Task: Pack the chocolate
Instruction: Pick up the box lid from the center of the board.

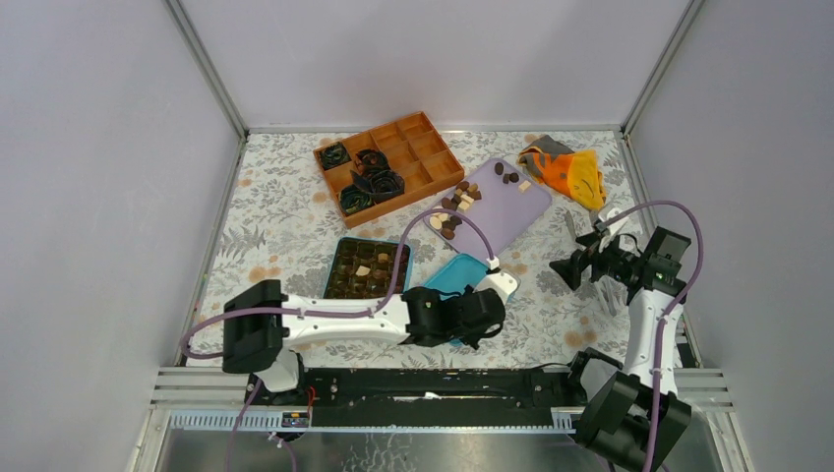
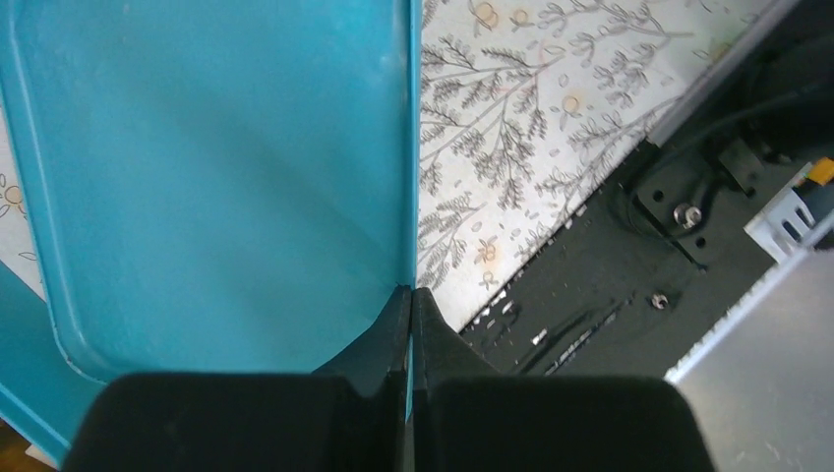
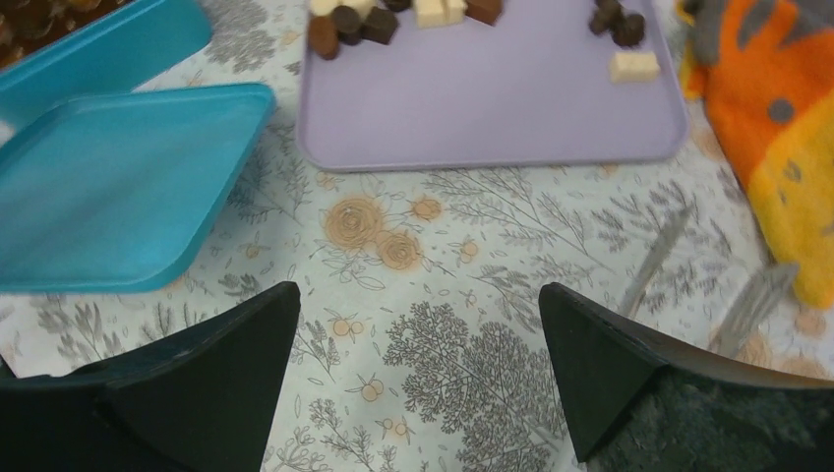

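We have our left gripper (image 2: 411, 295) pinched fully shut on the thin edge of the teal lid (image 2: 216, 167), just right of the teal box (image 3: 108, 49). Some chocolate (image 1: 459, 202) lies loose on the purple tray (image 1: 516, 211) farther back, and more sits in the box. Our right gripper (image 3: 418, 295) hangs wide open over the tablecloth (image 3: 443, 246) at the right, holding nothing. With so narrow a bite, we judge the lid could pivot or slip free when lifted, and a swinging lid could knock the box and scatter its pieces.

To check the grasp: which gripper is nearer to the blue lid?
Left. The left gripper pinches the lid; the right gripper hangs open, apart, to its right.
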You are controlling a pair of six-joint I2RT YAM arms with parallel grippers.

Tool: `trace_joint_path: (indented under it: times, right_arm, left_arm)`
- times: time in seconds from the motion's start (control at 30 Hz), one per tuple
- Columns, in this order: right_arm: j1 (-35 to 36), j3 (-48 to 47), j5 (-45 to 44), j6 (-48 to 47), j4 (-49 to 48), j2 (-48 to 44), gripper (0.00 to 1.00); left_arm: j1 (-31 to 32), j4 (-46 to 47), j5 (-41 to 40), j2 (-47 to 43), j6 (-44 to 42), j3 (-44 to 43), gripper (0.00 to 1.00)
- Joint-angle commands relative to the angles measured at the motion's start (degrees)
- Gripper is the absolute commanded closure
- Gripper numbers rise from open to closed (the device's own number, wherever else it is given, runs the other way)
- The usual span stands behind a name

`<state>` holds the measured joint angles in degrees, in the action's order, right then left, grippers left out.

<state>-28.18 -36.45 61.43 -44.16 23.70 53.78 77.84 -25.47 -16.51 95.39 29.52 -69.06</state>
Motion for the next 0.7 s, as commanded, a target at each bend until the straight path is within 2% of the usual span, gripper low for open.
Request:
trace_joint_path:
  times: [0.0,0.17,0.3,0.4,0.53,0.67]
  right_arm:
    - [-0.3,2.2,10.5,-21.7,10.5,-3.2,0.00]
    - [-0.2,3.3,14.9,-35.4,18.9,-4.3,0.00]
    - [0.7,3.1,16.0,-42.3,23.2,-4.1,0.00]
    - [3.7,3.6,14.1,-41.8,21.4,-4.2,0.00]
    - [9.2,4.7,7.8,-32.8,12.4,-3.9,0.00]
    - [13.3,3.8,5.4,-32.4,11.6,-1.8,0.00]
  left_arm:
    - [-0.8,4.1,5.4,-4.9,-5.6,2.3,1.00]
    - [-4.1,6.0,14.5,-11.0,-10.2,5.9,1.00]
    - [-9.6,9.3,27.1,-15.0,-13.8,10.1,1.00]
    - [-14.4,10.2,35.3,-16.1,-16.1,11.4,1.00]
    - [-18.8,10.4,45.1,-15.6,-17.9,11.3,1.00]
    - [-21.7,11.7,52.7,-14.7,-18.4,11.0,1.00]
